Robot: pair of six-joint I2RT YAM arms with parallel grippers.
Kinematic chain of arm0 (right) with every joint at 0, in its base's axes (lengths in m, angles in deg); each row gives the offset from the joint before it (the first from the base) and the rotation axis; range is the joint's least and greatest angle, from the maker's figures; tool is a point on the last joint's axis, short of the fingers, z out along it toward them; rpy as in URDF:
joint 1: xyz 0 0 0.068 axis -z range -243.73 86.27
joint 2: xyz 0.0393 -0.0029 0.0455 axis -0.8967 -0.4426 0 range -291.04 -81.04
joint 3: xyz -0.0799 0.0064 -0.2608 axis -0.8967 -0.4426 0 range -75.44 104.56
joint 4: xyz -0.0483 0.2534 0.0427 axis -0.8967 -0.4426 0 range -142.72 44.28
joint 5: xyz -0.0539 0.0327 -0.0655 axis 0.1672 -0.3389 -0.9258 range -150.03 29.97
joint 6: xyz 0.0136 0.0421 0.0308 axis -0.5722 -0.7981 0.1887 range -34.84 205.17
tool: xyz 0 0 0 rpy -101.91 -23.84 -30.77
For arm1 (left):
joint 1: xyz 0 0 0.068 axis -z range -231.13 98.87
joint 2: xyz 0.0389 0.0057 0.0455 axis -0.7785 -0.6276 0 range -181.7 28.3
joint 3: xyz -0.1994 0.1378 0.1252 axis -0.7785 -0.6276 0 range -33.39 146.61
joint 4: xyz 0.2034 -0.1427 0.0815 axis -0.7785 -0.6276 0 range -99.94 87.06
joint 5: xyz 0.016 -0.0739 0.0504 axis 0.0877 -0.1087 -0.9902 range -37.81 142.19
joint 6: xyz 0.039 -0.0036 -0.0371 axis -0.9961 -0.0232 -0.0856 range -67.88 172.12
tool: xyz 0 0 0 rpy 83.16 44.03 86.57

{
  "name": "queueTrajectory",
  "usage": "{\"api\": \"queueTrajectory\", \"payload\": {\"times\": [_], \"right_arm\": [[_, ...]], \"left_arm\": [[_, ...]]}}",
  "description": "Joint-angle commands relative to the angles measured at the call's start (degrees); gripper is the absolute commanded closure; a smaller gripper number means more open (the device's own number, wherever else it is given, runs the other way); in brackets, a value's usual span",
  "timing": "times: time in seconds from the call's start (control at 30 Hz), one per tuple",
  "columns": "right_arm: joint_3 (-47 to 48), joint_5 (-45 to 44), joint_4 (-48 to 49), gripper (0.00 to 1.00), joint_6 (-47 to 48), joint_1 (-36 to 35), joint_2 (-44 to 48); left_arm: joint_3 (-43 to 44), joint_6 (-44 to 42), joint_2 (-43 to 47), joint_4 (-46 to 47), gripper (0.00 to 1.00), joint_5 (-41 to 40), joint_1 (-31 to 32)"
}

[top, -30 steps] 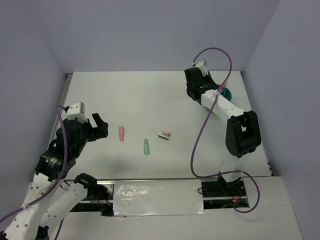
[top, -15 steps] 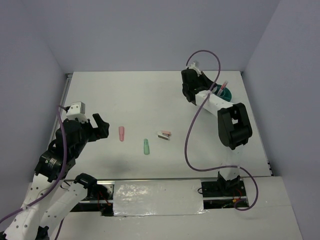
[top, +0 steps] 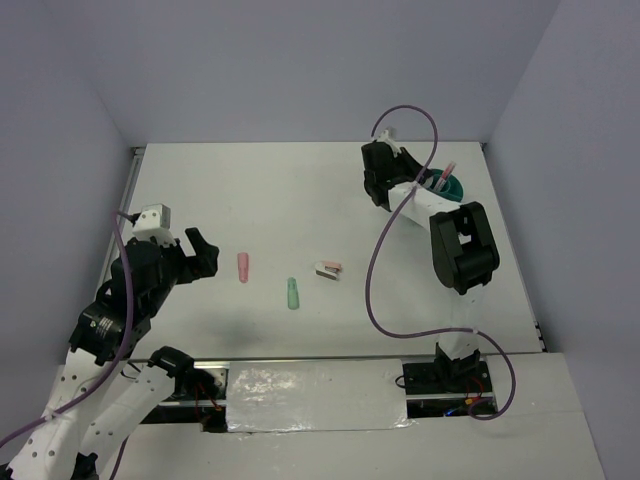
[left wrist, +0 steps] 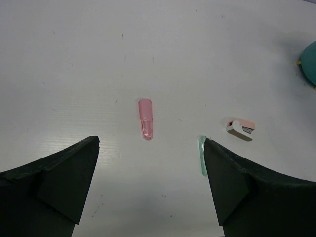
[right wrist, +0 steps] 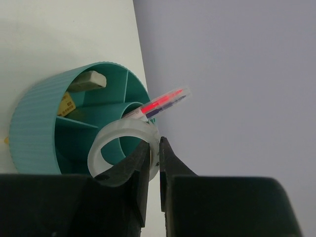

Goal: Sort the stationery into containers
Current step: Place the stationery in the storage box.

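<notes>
My right gripper (right wrist: pixel 159 148) is shut on the rim of the white tape ring (right wrist: pixel 106 143), held just in front of the teal organiser (right wrist: pixel 39 123). A thin pink pen (right wrist: pixel 160 102) stands in the organiser's centre tube, and a tan block (right wrist: pixel 89 79) lies in one compartment. In the top view the organiser (top: pixel 455 188) is at the far right, beside my right wrist (top: pixel 383 175). My left gripper (left wrist: pixel 151 143) is open and empty above the table, near the short pink stub (left wrist: pixel 145 118). The mint-green stub (left wrist: pixel 202 155) is partly behind one finger. A tan and grey block (left wrist: pixel 241 128) lies to its right.
The pink stub (top: pixel 243 266), mint stub (top: pixel 293 293) and block (top: pixel 329 269) lie in a loose row mid-table. The back and right walls stand close behind the organiser. A purple cable (top: pixel 380 260) loops off the right arm.
My right wrist has swung a little left and its elbow has moved back toward the organiser. The left arm and the items on the table have not moved.
</notes>
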Motion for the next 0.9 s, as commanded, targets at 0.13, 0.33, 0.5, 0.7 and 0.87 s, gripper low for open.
{"api": "queueTrajectory", "payload": {"times": [0.13,0.33,0.5,0.7,0.87], "right_arm": [[-1.21,0.37,-2.62,0.84,-5.73,0.94,-0.61],[-1.47,0.81,-5.0,0.82,-7.84,0.94,-0.61],[-1.56,1.34,-6.75,0.78,-9.51,0.94,-0.61],[-1.56,1.42,-7.11,0.74,-9.86,0.94,-0.97],[-0.86,2.13,-9.04,0.68,-11.53,0.85,-0.7]], "left_arm": [[-0.12,-1.55,0.45,2.56,0.01,0.67,-0.18],[-0.03,-1.64,0.37,2.56,0.01,0.67,-0.18],[0.06,-1.64,0.46,2.64,0.01,0.59,-0.18],[-0.03,-1.73,0.72,2.56,0.01,0.58,-0.18],[-0.03,-1.64,0.81,2.56,0.01,0.59,-0.18]]}}
